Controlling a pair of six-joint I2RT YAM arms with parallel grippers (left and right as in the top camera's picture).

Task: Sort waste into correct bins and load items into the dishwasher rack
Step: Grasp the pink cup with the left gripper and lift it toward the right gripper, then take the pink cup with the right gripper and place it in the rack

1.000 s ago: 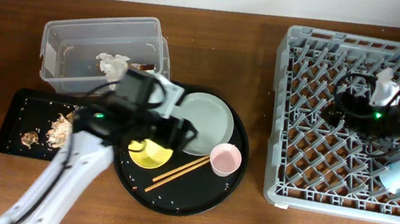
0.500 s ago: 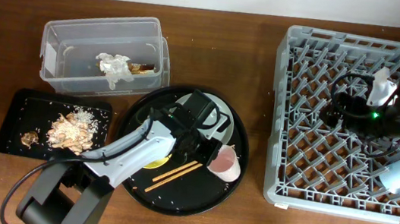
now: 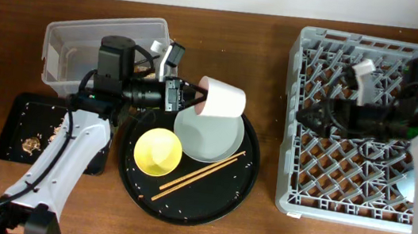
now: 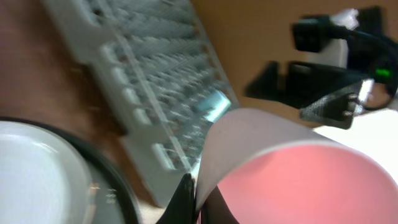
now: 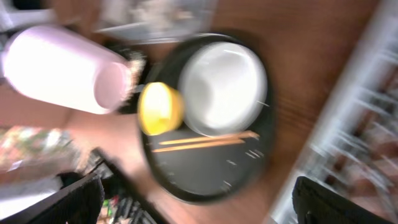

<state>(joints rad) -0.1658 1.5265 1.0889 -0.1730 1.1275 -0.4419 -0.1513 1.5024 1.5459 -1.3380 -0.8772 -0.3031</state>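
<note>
Your left gripper [image 3: 198,97] is pinched down tight on the rim of the pink cup [image 3: 223,99]. In the left wrist view the fingertips [image 4: 188,194] sit either side of the thin wall, with the cup's pink inside facing the camera. So the cup is off the table, tipped on its side, mouth towards the gripper and base pointing right at the dishwasher rack [image 3: 342,207]. From overhead it hangs over the top edge of the grey-green plate [image 3: 207,133], which sits on the big round black tray [image 3: 181,213] along with the yellow bowl [image 3: 158,149] just left of it and the chopsticks [image 3: 197,178] lying slantwise below. Further left, behind your arm, there's the clear tub [image 3: 75,37], and below that the small black tray [image 3: 14,113] with some food scraps [image 3: 30,143] in it. Your right gripper [image 3: 309,116] is spread wide with nothing in it. It hovers over the left-middle part of the rack and points back at the cup, well apart from it. The light-blue cup [image 3: 412,183] is lying in the rack by the right edge.
</note>
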